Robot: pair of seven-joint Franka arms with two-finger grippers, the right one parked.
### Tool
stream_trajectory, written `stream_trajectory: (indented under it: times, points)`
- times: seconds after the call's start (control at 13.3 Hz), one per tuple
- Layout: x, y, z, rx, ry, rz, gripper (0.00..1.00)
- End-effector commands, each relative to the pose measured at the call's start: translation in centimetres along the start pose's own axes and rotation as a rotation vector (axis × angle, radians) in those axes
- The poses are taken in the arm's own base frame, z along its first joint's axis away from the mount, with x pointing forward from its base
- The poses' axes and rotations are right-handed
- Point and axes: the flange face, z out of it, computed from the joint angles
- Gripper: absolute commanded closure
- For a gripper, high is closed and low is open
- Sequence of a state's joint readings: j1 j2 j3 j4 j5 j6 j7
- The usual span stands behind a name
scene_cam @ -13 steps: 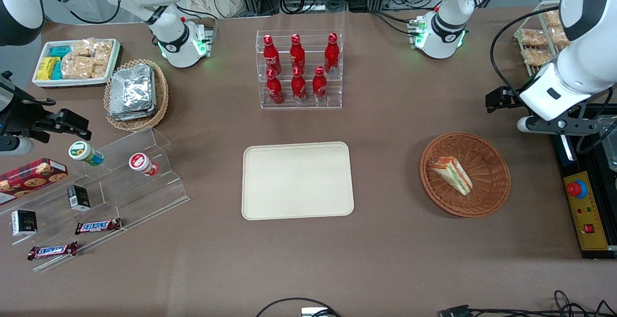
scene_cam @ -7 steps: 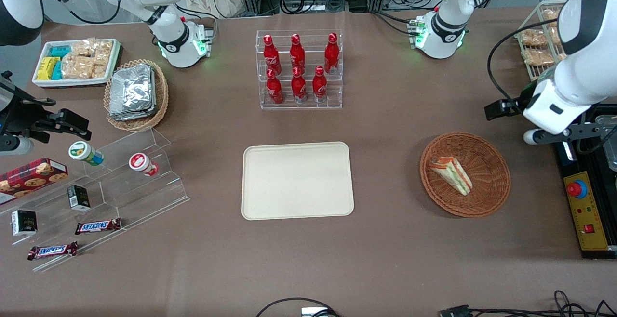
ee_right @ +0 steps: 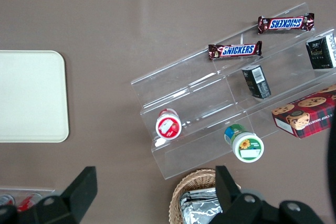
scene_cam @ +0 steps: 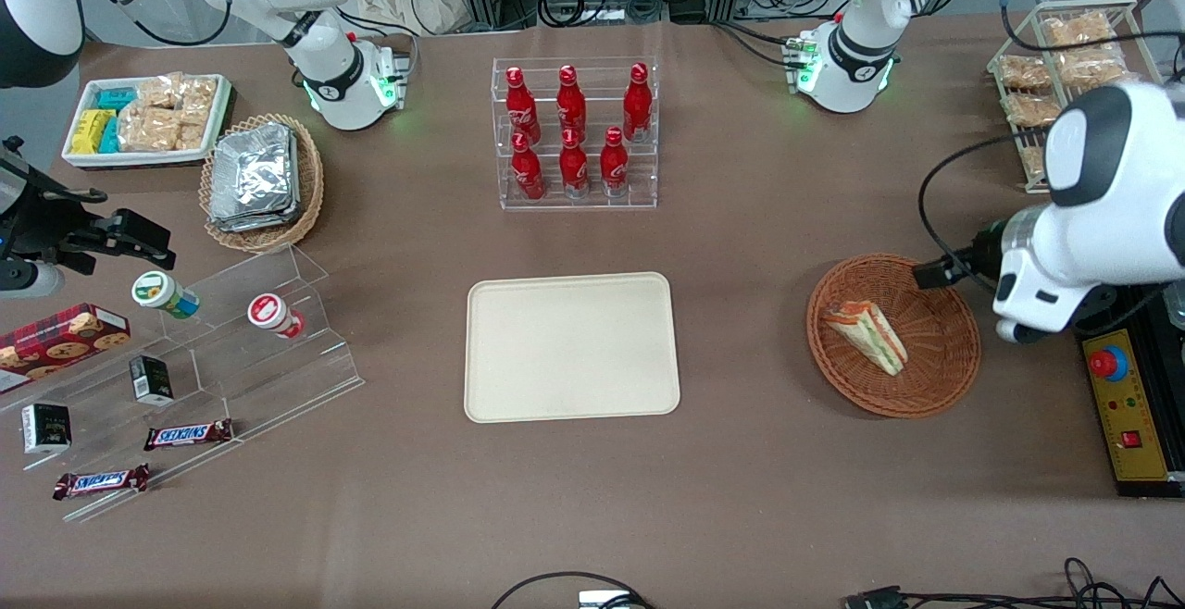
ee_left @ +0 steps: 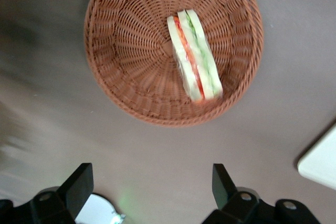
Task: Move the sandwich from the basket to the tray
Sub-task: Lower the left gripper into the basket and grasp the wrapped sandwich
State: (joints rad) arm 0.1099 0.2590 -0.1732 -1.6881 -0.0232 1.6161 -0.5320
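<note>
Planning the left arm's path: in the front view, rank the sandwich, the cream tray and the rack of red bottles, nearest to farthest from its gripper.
The open gripper hovers at the reddish-brown wicker basket's rim.
1. Triangular white-bread sandwich, in the basket.
2. Cream rectangular plastic tray, mid-table.
3. Clear rack of red bottles, farther from the camera than the tray.

Six red bottles, two Snickers bars, one sandwich, one tray.

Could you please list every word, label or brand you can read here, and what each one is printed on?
"SNICKERS": on both chocolate bars lying on the clear stepped stand.
Red bottles: white script, too small to read.
Black cartons, cookie box, cup lids: unreadable.
The gripper, open, hovers beside the basket with the sandwich; no text there.
</note>
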Motion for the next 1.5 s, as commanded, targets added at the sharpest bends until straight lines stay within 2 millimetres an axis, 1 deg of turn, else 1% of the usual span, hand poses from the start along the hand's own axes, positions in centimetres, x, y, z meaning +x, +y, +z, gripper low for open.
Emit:
stream_trajectory:
  times: [0.0, 0.22, 0.45, 0.53, 0.67, 0.75, 0.9, 0.97, 1.05, 1.12, 1.2, 1.27, 1.43]
  points:
    - [2.9, 1.9, 4.2, -0.020, -0.020, -0.115, 0.00]
    - [5.8, 3.4, 9.3, -0.035, -0.027, -0.153, 0.00]
    - [7.8, 4.2, 13.8, -0.052, -0.031, -0.179, 0.00]
    - [8.2, 4.3, 15.0, -0.060, -0.023, -0.185, 0.00]
    - [8.1, 4.5, 16.9, -0.067, -0.006, -0.224, 0.00]
    - [7.7, 4.8, 17.6, -0.063, -0.011, -0.221, 0.00]
    - [7.1, 5.1, 18.3, -0.053, -0.024, -0.223, 0.00]
    - [6.8, 5.1, 18.7, -0.046, -0.031, -0.221, 0.11]
    - [6.6, 5.1, 18.8, -0.042, -0.037, -0.219, 0.56]
    - [6.5, 5.2, 18.5, -0.041, -0.037, -0.215, 0.95]
    - [6.3, 5.2, 18.0, -0.039, -0.032, -0.201, 1.00]
    - [6.0, 5.1, 16.9, -0.035, -0.026, -0.190, 1.00]
    - [5.0, 4.8, 13.1, -0.031, -0.016, -0.148, 1.00]
